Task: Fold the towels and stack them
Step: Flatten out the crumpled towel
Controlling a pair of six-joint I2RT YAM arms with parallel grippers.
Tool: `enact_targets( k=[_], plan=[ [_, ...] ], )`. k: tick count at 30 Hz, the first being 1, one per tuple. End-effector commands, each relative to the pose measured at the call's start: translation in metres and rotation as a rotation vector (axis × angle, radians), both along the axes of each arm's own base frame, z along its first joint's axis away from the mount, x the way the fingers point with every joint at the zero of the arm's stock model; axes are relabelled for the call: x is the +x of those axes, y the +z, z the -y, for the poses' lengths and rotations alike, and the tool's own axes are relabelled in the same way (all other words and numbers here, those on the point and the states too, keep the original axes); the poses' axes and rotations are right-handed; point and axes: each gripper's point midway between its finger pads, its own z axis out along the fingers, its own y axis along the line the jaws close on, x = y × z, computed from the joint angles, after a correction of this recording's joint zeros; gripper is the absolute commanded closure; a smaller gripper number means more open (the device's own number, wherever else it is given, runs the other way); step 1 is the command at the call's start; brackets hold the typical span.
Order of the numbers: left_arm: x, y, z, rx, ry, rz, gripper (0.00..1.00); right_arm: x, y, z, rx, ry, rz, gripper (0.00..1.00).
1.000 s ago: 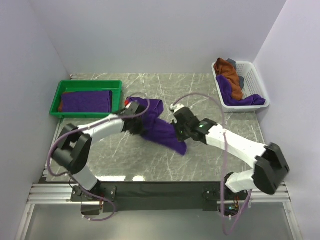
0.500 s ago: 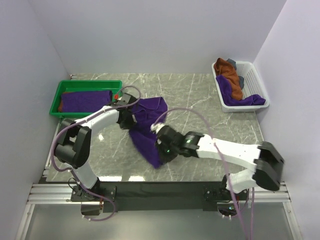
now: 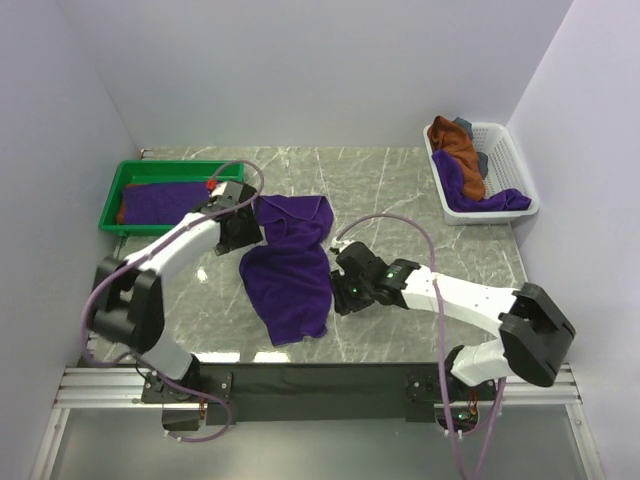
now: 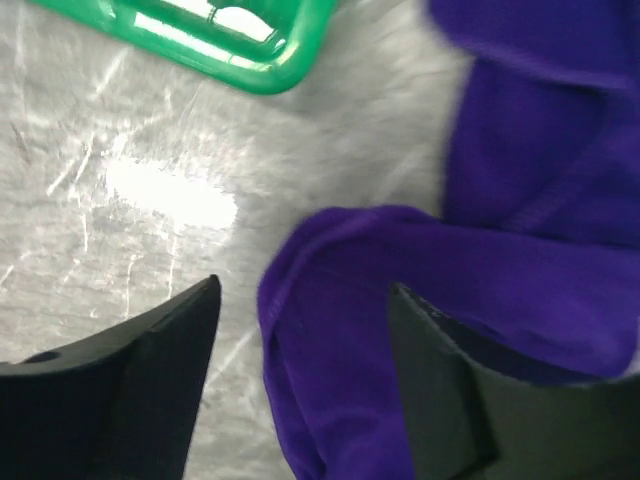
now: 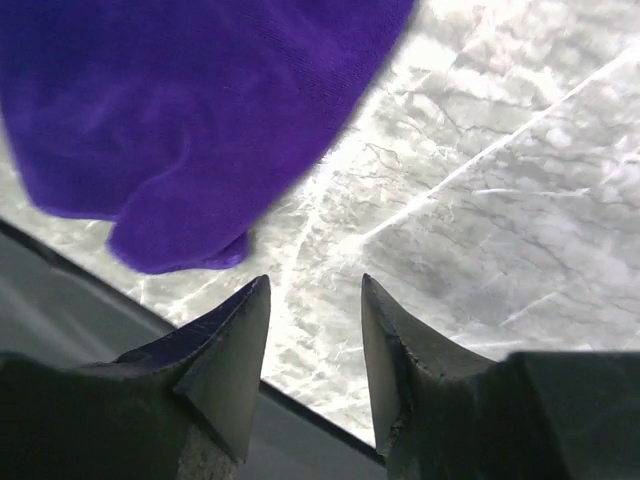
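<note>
You will find the purple towel [image 3: 290, 265] lying crumpled mid-table [image 3: 400, 190], between both arms. The left gripper [image 4: 305, 290] stands spread wide astride its upper left edge. The right gripper [image 5: 315, 284] stands parted beside its right edge, gripping nothing

Site type: robotics lab test cell, not a home or shop. Evidence: two white-and-black jointed robot arms, left arm [image 3: 185, 243] and right arm [image 3: 470, 297], are mounted side by side on a silver aluminium extrusion frame [image 3: 100, 385] at the near edge of a grey marble-pattern table [image 3: 400, 185], w/ plain pale matte wall panels [image 3: 300, 70] enclosing the bench on three sides. Fixtures on the work surface: a green rectangular plastic tray [image 3: 130, 168] at far left and a white slotted plastic basket [image 3: 512, 150] at far right, both plain utility bins set out as props.
</note>
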Motion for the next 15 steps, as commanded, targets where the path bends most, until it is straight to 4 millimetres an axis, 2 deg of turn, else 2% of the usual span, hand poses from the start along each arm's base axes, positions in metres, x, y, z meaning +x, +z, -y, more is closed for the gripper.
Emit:
enact_targets(
  k=[1, 2, 4, 5, 6, 8, 9, 10, 11, 12, 15],
  plan=[
    [0.003, 0.051, 0.014, -0.113, -0.018, 0.156, 0.25, 0.016, -0.001, -0.026, 0.087, -0.012, 0.031, 0.52],
    [-0.004, 0.059, 0.014, -0.123, -0.022, 0.171, 0.24, 0.020, 0.001, -0.031, 0.093, -0.015, 0.041, 0.53],
    [-0.022, 0.052, 0.016, -0.123, -0.020, 0.147, 0.26, 0.030, -0.006, -0.036, 0.076, -0.027, 0.055, 0.56],
    [-0.030, 0.054, 0.016, -0.133, -0.020, 0.152, 0.27, 0.036, -0.002, -0.041, 0.084, -0.029, 0.070, 0.58],
    [-0.043, 0.041, 0.016, -0.136, -0.017, 0.120, 0.30, 0.040, 0.000, -0.045, 0.086, -0.020, 0.089, 0.67],
    [-0.059, 0.033, 0.025, -0.178, -0.027, 0.111, 0.33, 0.048, -0.002, -0.053, 0.086, -0.013, 0.099, 0.74],
    [-0.070, 0.015, 0.025, -0.180, -0.023, 0.084, 0.36, 0.051, -0.002, -0.056, 0.085, -0.002, 0.105, 0.75],
    [-0.077, 0.008, 0.027, -0.191, -0.022, 0.072, 0.38, 0.052, -0.013, -0.058, 0.064, 0.004, 0.085, 0.75],
    [-0.082, 0.001, 0.030, -0.216, -0.013, 0.056, 0.40, 0.055, -0.010, -0.065, 0.071, 0.014, 0.088, 0.75],
    [-0.089, -0.012, 0.030, -0.222, -0.011, 0.039, 0.42, 0.056, -0.012, -0.067, 0.068, 0.021, 0.079, 0.76],
    [-0.100, -0.032, 0.030, -0.221, 0.004, 0.010, 0.47, 0.060, -0.024, -0.071, 0.054, 0.017, 0.070, 0.76]
  ],
)
